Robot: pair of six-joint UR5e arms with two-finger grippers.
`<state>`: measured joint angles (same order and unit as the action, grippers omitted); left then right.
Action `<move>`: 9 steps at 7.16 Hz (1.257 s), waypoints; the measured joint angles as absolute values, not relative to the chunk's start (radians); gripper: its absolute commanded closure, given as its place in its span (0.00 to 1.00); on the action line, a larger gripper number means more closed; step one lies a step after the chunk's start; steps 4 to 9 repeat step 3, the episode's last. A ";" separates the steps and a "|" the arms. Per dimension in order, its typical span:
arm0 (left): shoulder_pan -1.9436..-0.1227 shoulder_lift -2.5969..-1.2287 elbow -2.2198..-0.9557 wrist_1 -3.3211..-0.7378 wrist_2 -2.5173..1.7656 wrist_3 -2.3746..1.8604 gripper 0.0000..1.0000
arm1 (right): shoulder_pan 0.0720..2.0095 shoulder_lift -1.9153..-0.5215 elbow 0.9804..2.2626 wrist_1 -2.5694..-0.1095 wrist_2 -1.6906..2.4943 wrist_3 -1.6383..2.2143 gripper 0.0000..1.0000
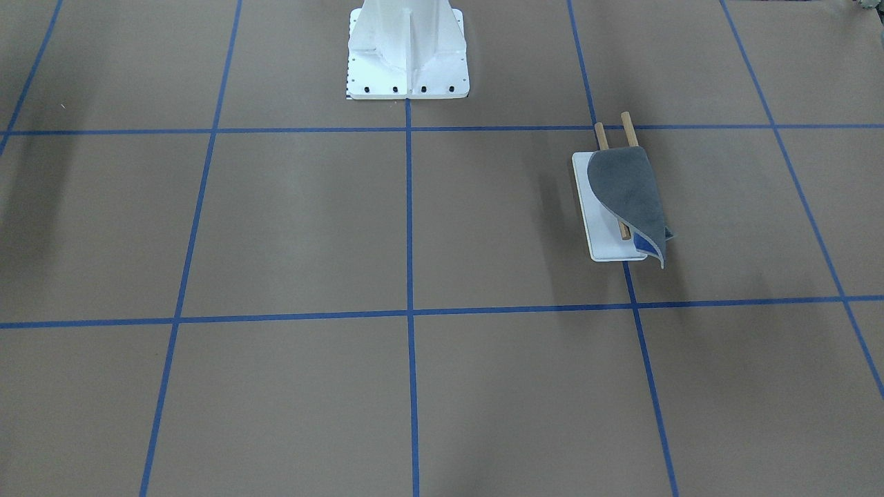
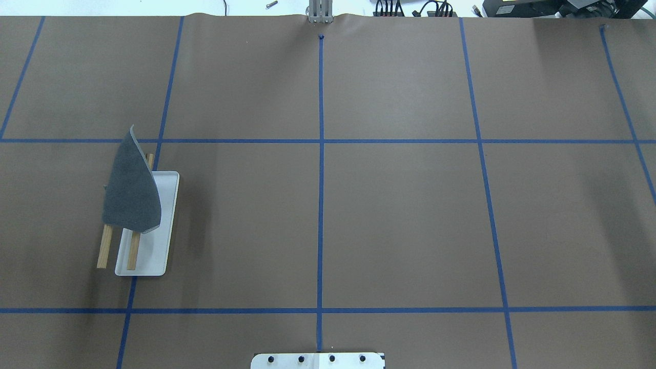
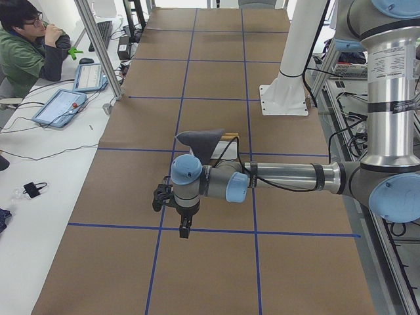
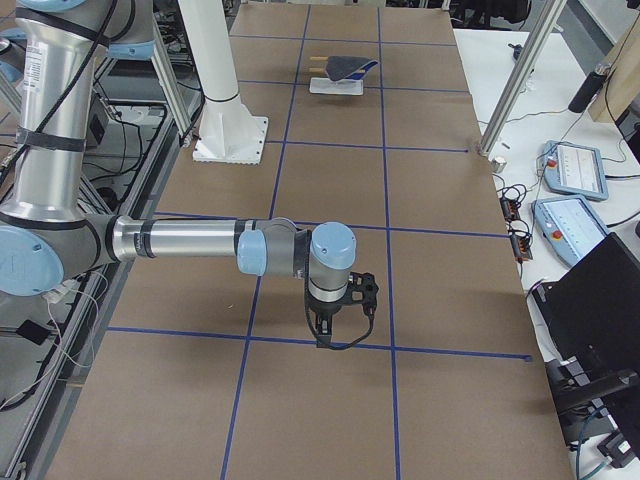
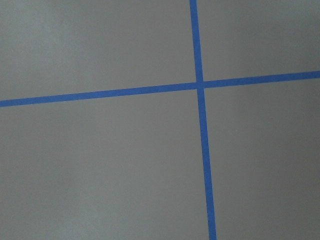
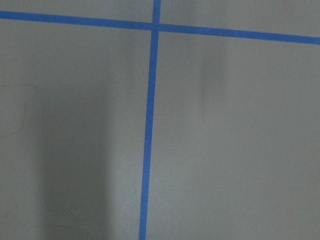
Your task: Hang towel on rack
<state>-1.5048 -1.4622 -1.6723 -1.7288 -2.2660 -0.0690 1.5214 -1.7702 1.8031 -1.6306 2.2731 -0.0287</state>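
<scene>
Towel [image 1: 632, 193] on rack [image 1: 601, 228], left gripper [image 3: 186, 230] apart

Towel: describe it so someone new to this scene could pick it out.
On the brown table gridded with blue tape, find the small white-based rack with two wooden rods in the robot's left half. The towel is the soft dark grey cloth, blue underneath, draped over those rods: the only fabric there.

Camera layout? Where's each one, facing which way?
Front-facing: across the table, facing the robot; only its base shows.
Overhead: behind the robot, looking forward-down; base edge only.
Exterior left: table's left end; left gripper near.
Exterior right: right end; right gripper near.
Wrists: straight down on taped table, no fingers.
Shared: all four exteriors show towel on rack.
</scene>
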 measured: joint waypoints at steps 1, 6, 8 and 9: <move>-1.505 -1.463 -1.676 -1.729 -2.266 -0.069 0.01 | 1.521 -1.769 1.793 -1.631 2.273 -0.029 0.00; -1.505 -1.463 -1.689 -1.729 -2.267 -0.069 0.01 | 1.520 -1.767 1.784 -1.630 2.273 -0.029 0.00; -1.505 -1.463 -1.689 -1.729 -2.267 -0.069 0.01 | 1.520 -1.767 1.784 -1.630 2.273 -0.029 0.00; -1.505 -1.463 -1.689 -1.729 -2.267 -0.069 0.01 | 1.520 -1.767 1.784 -1.630 2.273 -0.029 0.00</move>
